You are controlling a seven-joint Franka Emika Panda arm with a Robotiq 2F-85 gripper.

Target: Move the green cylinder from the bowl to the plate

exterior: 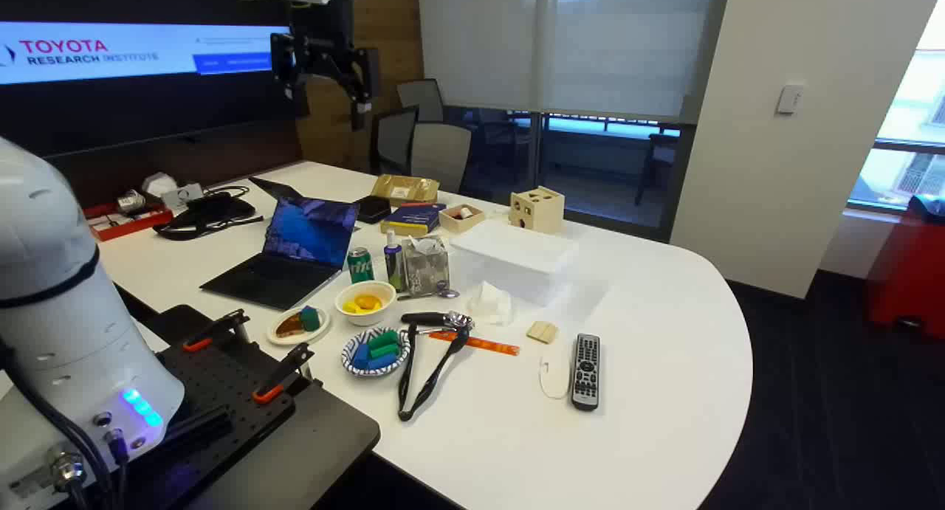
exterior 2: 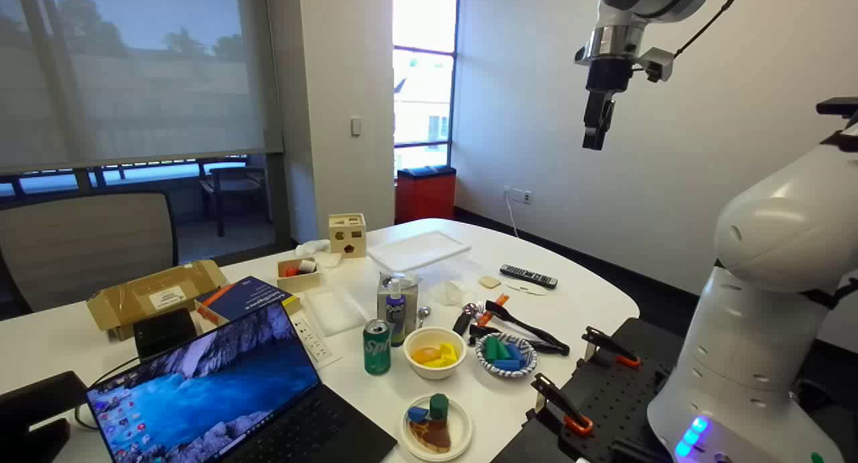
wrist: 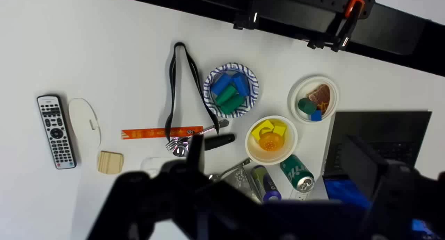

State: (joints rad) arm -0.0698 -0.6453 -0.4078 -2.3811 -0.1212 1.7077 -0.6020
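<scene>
One white counter, rounded at one end. Around it: one large wall screen lettered TOYOTA RESEARCH INSTITUTE, one lowered window shade, one red bin.

End effector: one, high above the counter, jaws spread wide apart.

Green cylinder: one, standing upright on the plate, with one blue block and one flat brown piece beside it.

Bowls: two. One cream bowl, near the plate, holding one orange piece and yellow pieces, perhaps three, as they overlap. One patterned bowl, holding two green blocks and two blue blocks.

Further items: one open laptop, one green drink can near the cream bowl, one pump bottle, one remote control, one wooden box with shaped holes, one pair of black-handled tongs just beside the patterned bowl.
</scene>
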